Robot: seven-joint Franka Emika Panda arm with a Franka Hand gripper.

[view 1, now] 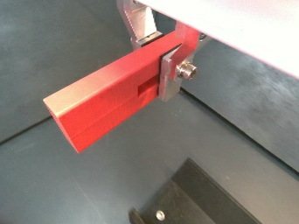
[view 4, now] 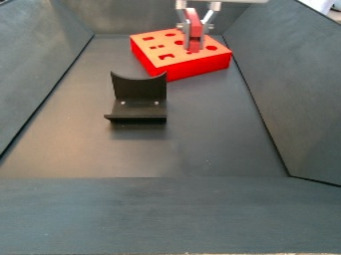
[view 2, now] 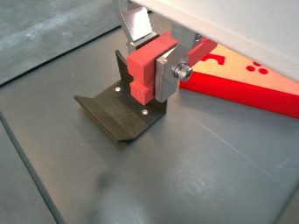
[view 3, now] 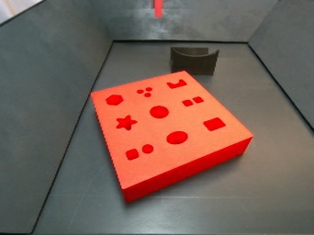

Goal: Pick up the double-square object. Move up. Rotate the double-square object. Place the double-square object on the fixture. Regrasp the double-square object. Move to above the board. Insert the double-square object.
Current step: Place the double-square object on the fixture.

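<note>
tool [view 2: 163,68] – pinching double-square object [view 1: 107,105], raised | board [view 3: 166,133]; fixture [view 4: 136,97] – on dark floor [view 4: 200,139]

Dark grey floor [view 3: 276,197], red board [view 3: 166,128] flat on it; fixture [view 3: 194,59] behind, pincer [view 4: 196,30] aloft

We see the gripper [view 2: 163,66] above the fixture [view 2: 121,112], its bare brushed-metal jaws clamped on the double-square object [view 1: 111,101], smooth matt red plastic. The fixture looks matt black, the board [view 3: 166,128] smooth red, the floor [view 4: 200,129] dull grey.
</note>
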